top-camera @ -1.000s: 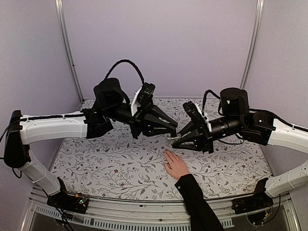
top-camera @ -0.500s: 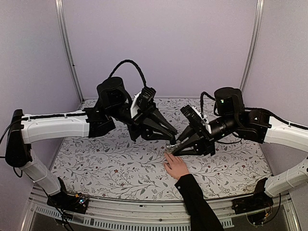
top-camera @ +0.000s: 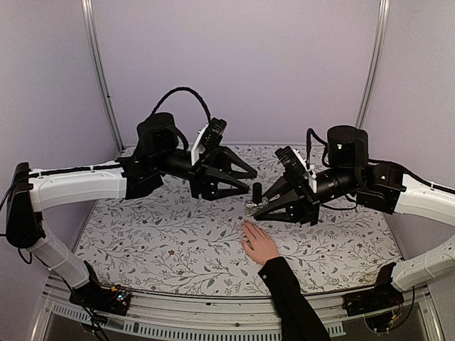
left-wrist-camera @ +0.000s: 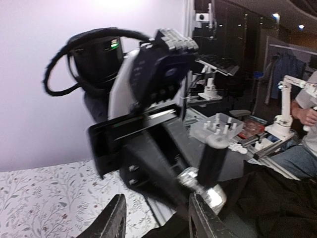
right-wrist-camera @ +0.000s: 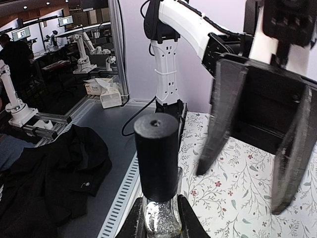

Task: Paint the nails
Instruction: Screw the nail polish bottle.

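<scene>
A light-skinned hand [top-camera: 260, 244] with a black sleeve lies flat on the floral table, fingers pointing toward the grippers. Its nails are too small to make out. My right gripper [top-camera: 251, 208] is shut on a small glitter polish bottle [right-wrist-camera: 160, 218] with a black cap [right-wrist-camera: 156, 156], held upright just beyond the fingertips. The bottle also shows in the left wrist view [left-wrist-camera: 216, 195]. My left gripper [top-camera: 249, 180] is open and empty, its fingers [right-wrist-camera: 223, 114] spread wide, just left of the cap [top-camera: 257, 190] and facing it.
The floral table cloth [top-camera: 163, 234] spreads under both arms. Metal frame posts [top-camera: 99, 71] stand at the back corners. The table's front rail [top-camera: 213, 309] runs below the black sleeve [top-camera: 295, 305].
My left gripper was nearly shut at the bottle half a second ago, and has since opened. My right gripper shifted slightly and the black cap now stands in plain view.
</scene>
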Tool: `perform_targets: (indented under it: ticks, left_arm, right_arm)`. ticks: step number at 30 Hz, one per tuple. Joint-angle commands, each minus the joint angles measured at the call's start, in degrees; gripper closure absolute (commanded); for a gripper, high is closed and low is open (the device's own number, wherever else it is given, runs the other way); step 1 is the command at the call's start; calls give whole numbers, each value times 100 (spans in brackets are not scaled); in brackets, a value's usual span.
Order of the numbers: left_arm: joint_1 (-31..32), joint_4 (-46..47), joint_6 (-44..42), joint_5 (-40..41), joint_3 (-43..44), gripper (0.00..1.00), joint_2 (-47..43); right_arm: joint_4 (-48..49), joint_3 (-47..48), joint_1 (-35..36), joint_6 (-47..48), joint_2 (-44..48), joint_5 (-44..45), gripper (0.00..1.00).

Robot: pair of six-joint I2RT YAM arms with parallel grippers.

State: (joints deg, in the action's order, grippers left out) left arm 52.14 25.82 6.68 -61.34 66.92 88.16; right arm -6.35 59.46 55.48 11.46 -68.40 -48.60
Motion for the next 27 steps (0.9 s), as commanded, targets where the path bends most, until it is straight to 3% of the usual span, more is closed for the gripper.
perform_targets:
  ticks: [1,10,16,27]
  left_arm:
    - [-328,-100,150,829,-322,50,-280]
    - [-721,461,650,2352,-1148,44,-1040]
    - [-819,221,663,3402,-1365,43,-1412]
    - [-703,146,824,4057,-1491,42,-1524]
  right_arm:
    - [575,-102,-37,-83,182,68,100]
    - [820,-255,-214,-417,296,1255,100]
    - [854,-277,-361,-640,334,2330,100]
    - [678,-197,-396,-889,120,4303,100]
